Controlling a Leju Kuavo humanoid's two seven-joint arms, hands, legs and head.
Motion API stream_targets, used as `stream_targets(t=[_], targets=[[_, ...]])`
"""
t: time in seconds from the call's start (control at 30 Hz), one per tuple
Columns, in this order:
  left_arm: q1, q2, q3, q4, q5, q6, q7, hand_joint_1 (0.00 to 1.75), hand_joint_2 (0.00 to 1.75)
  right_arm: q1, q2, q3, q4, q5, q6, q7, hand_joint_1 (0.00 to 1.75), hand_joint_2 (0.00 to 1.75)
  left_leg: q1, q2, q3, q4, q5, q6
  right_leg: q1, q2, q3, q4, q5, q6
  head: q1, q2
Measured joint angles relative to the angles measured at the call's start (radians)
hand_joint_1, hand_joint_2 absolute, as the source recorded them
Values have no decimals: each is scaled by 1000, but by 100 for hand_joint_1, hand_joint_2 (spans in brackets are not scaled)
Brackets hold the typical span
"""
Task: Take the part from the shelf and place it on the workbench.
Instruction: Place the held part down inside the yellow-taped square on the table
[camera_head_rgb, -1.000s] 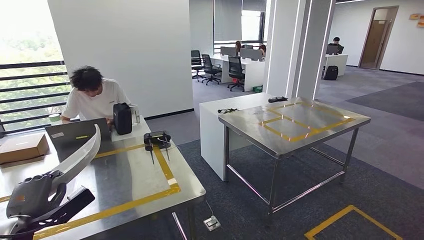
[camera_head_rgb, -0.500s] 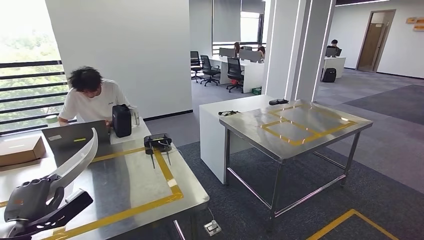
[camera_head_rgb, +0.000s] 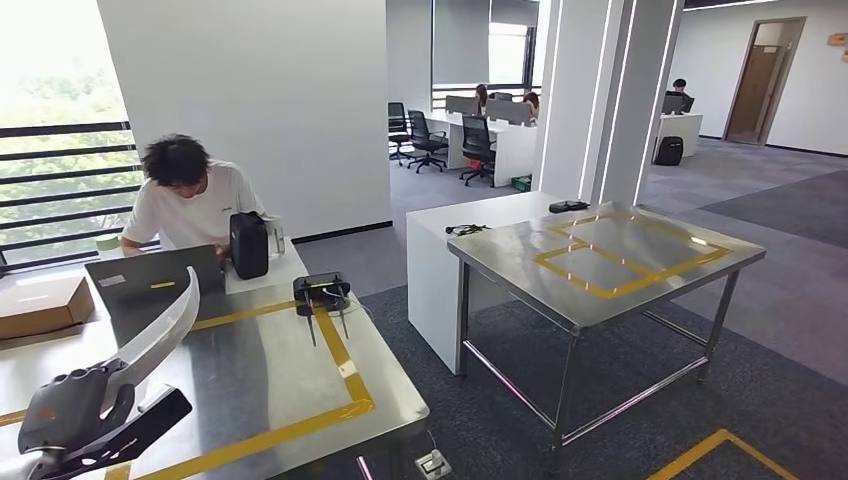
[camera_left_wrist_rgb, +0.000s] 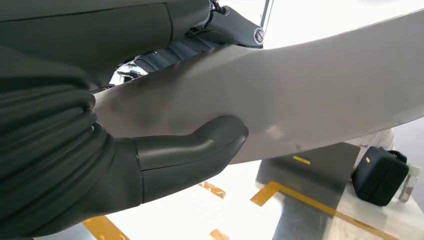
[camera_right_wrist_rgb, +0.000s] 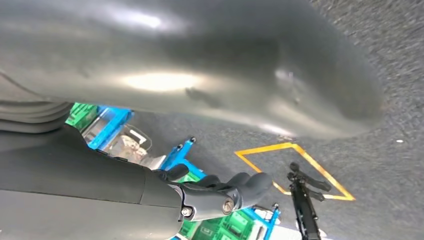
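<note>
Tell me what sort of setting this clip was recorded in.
Probably an open-plan office doubling as a robot test area: stainless steel workbenches marked with yellow tape, white desks with monitors and black office chairs behind, and a person in a white T-shirt at a laptop.

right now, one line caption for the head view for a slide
Left robot hand holding a curved grey part above a steel workbench marked with yellow tape.

Smooth matt grey part (camera_head_rgb: 160, 322); glossy brushed-metal workbench (camera_head_rgb: 640, 262); rough carpet floor (camera_head_rgb: 770, 390)
</note>
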Motion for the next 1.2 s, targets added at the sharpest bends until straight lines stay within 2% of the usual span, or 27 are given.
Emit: stream_targets(t=[0.07, 0.17, 0.2, 0.23, 0.27, 0.33, 0.4, 0.5, 0.57, 0.6, 0.67, 0.7, 0.73, 0.77, 0.83, 0.87, 0.9, 0.97, 1.0, 1.07, 1.1, 1.2], targets=[[-1, 9, 5, 2, 1, 0, 3, 157, 175, 0, 0, 0, 0, 1, 0, 1, 0, 0, 2, 2, -24, 54, -15, -12, -4, 1, 14, -3, -4, -12, -2, 0], [4, 24, 11, 8, 0, 0, 8, 157, 175, 1, 1, 0, 0, 1, 1, 4, 0, 0, 9, 5, -136, 235, -83, -27, -5, 3, 29, -4, -19, -20, -5, 0], [9, 28, 13, 11, -1, 0, 11, 157, 175, 2, 1, 0, 0, 1, 1, 6, 0, 0, 12, 5, -167, 273, -96, -29, -5, 3, 35, -4, -26, -20, -5, 0], [13, 33, 15, 14, -3, 0, 14, 157, 175, 2, 1, -1, 0, 1, 1, 6, 0, 0, 13, 6, -183, 276, -88, -29, -5, 4, 44, -4, -33, -19, -5, 0], [17, 37, 18, 16, -5, 0, 16, 157, 175, 2, 1, -1, 0, 0, 1, 7, 0, 0, 14, 6, -179, 243, -57, -27, -5, 4, 54, -3, -40, -17, -6, 0], [18, 45, 24, 19, -8, 0, 17, 157, 175, 2, 2, -2, 0, -1, 0, 5, 0, 0, 14, 7, -136, 106, 39, -17, -5, 4, 76, -3, -56, -12, -7, 0], [17, 53, 30, 21, -9, 0, 17, 157, 175, 1, 2, -4, 0, -5, -2, 0, 0, 0, 9, 7, -101, 4, 80, -8, -4, 5, 85, -3, -69, -1, -8, 0], [20, 59, 37, 24, -18, 0, 22, 157, 175, 0, 4, -12, 0, -12, -8, -11, 0, 0, 6, 6, -83, -19, 78, 8, -3, 4, 87, 8, -74, 18, -5, 0], [20, 61, 40, 25, -21, 0, 25, 157, 175, -2, 3, -15, 0, -11, -9, -16, 0, 0, 10, 6, -69, -22, 75, 20, -4, 2, 66, 57, -83, 25, -3, 0], [21, 61, 43, 26, -21, 0, 26, 157, 175, -3, 3, -16, 0, -11, -10, -17, 0, 0, 11, 6, -63, -24, 71, 25, -5, 2, 36, 109, -99, 29, -1, 0], [26, 61, 49, 29, -22, 2, 28, 157, 175, -4, 1, -17, 0, -10, -11, -17, 0, 0, 10, 5, -55, -23, 61, 31, -5, 1, -46, 238, -146, 35, 1, 0], [31, 61, 51, 31, -22, 2, 29, 157, 175, -3, 0, -18, 0, -10, -11, -17, 0, 0, 9, 5, -50, -22, 55, 32, -5, 1, -81, 281, -161, 37, 2, 0], [36, 61, 52, 34, -23, 3, 29, 157, 175, -3, 0, -18, 0, -10, -11, -17, 0, 0, 8, 4, -44, -21, 49, 32, -4, 1, -101, 291, -156, 37, 2, 0], [40, 61, 53, 35, -23, 3, 29, 157, 175, -2, -1, -19, 0, -10, -11, -16, 0, 0, 8, 3, -37, -18, 41, 31, -4, 1, -101, 263, -129, 35, 2, 0], [43, 61, 54, 37, -24, 4, 29, 157, 175, -2, -4, -21, 0, -11, -11, -15, 0, 0, 7, 3, -21, -14, 25, 26, -3, 1, -58, 129, -40, 28, 2, 0], [43, 61, 55, 38, -24, 4, 29, 157, 175, -2, -6, -21, 0, -11, -12, -15, 0, 0, 6, 2, -15, -12, 18, 22, -1, 0, -35, 65, -18, 23, 2, 0], [43, 61, 56, 39, -25, 4, 30, 157, 175, -3, -7, -22, 0, -13, -12, -14, 0, 0, 5, 2, -12, -11, 11, 16, 1, -1, -17, 24, -8, 19, 1, 0], [45, 61, 57, 41, -28, 4, 32, 157, 175, -2, -8, -24, 0, -17, -13, -13, 0, 0, 2, 0, -6, -9, 7, 3, 4, -1, -4, 2, -17, 7, 1, 0], [46, 61, 58, 42, -30, 5, 33, 157, 175, -2, -8, -25, 0, -19, -13, -12, 0, 0, 2, -1, -4, -8, 5, -4, 3, 0, 4, 1, -12, 0, 1, 0], [47, 62, 60, 44, -32, 6, 33, 157, 175, -2, -8, -26, 0, -22, -13, -12, 0, 0, 3, 0, -14, 25, -5, -16, -2, 0, 19, -4, -11, -13, -1, 0], [47, 62, 61, 45, -33, 6, 32, 157, 175, -3, -8, -26, 0, -23, -13, -12, 0, 0, 4, 2, -38, 69, -18, -22, -4, 1, 27, -5, -13, -18, -2, 0], [54, 62, 62, 52, -37, 6, 35, 157, 175, -3, -8, -27, 0, -24, -12, -9, 0, 0, 12, 4, -153, 243, -78, -36, -4, 3, 40, -6, -28, -26, -5, 0]])
